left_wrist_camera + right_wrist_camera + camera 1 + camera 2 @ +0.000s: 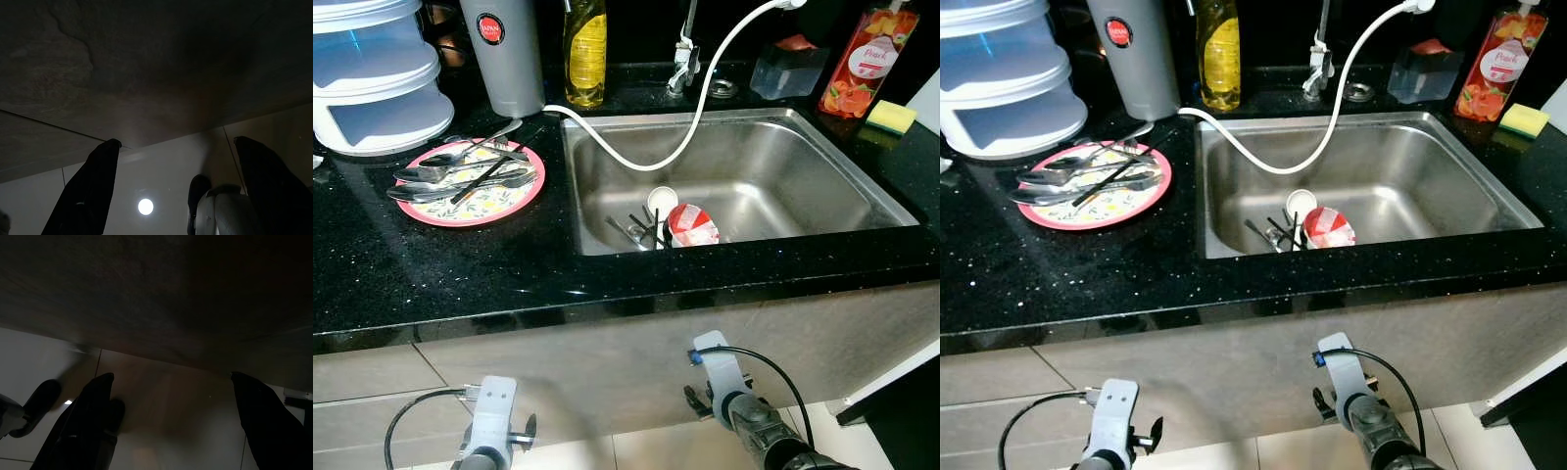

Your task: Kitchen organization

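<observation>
Both the left gripper [176, 186] and right gripper [171, 421] hang spread wide and empty below the black speckled countertop [431, 264]. The red-and-white cup [691, 225] lies in the stainless steel sink [783, 176] at 12 o'clock; the pink round plate of cutlery [470, 182] sits at 10 o'clock. Raise an arm clear of the counter edge before reaching in.

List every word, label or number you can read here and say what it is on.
"Peach": on the label of the red bottle at the back right of the counter.
Red round badge on the grey canister: white lettering, too small to read.
Yellow bottle behind the sink: no label text can be made out.
Red and white cup in the sink: pattern, no readable words.
</observation>
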`<state>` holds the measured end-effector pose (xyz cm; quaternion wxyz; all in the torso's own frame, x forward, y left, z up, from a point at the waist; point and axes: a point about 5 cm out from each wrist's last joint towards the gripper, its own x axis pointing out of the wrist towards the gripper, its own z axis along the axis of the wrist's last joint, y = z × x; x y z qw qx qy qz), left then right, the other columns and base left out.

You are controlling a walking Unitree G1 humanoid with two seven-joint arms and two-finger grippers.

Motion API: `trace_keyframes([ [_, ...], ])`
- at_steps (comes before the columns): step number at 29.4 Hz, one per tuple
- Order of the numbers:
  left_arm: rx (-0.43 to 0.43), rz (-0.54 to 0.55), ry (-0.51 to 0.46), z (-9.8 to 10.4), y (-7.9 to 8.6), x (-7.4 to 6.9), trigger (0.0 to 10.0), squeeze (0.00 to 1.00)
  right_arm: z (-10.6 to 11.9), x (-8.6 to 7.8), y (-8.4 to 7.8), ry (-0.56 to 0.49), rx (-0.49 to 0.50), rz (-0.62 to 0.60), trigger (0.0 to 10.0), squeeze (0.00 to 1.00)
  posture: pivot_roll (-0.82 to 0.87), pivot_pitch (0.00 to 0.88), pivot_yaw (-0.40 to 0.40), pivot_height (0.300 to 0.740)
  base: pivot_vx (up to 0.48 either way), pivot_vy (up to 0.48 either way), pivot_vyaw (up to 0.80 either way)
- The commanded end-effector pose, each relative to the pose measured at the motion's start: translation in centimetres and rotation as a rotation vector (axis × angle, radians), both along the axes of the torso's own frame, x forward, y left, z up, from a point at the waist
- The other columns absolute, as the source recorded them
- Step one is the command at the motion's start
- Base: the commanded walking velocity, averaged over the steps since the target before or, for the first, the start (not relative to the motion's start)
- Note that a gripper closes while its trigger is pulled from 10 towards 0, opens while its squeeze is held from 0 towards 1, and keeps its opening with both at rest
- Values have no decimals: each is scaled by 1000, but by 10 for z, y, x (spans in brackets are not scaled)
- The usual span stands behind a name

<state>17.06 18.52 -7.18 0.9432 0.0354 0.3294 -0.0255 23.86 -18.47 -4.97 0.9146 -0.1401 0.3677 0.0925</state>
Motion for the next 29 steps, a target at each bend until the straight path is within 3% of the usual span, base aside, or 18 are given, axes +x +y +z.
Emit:
trace_keyframes([
  [1,10,-4,12,-2,2,-3,10000,0,-2,-3,0,9,2,-6,10000,0,135,27,-38,740,0,0,0],
  [29,8,-13,11,-1,1,0,10000,0,-1,-2,-1,8,-10,-2,10000,0,131,11,-40,740,0,0,0],
])
